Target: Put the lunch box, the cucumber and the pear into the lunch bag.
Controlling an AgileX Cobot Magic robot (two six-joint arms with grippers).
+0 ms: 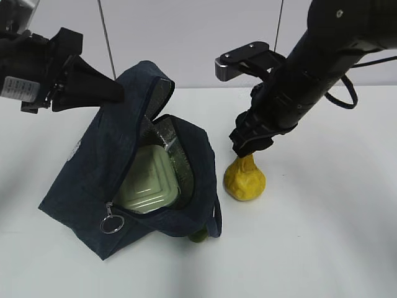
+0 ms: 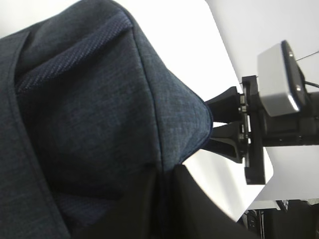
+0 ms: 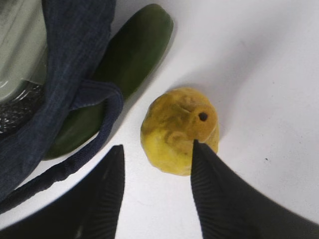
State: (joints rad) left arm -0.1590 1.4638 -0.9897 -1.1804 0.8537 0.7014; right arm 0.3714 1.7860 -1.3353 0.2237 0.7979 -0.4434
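from the side cam we see the lunch bag open on the table, w/ the lunch box inside. our left gripper pinches the bag's top edge, jaws closed on the cloth. only a green tip of the cucumber peeks out there, but the right wrist cam shows it long, lying half under the bag. our right gripper hangs over the pear, jaws half open, one finger touching it.

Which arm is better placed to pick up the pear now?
The right. Its open gripper hangs just above the pear, one finger near the neck. The left gripper is busy holding the bag's flap up.
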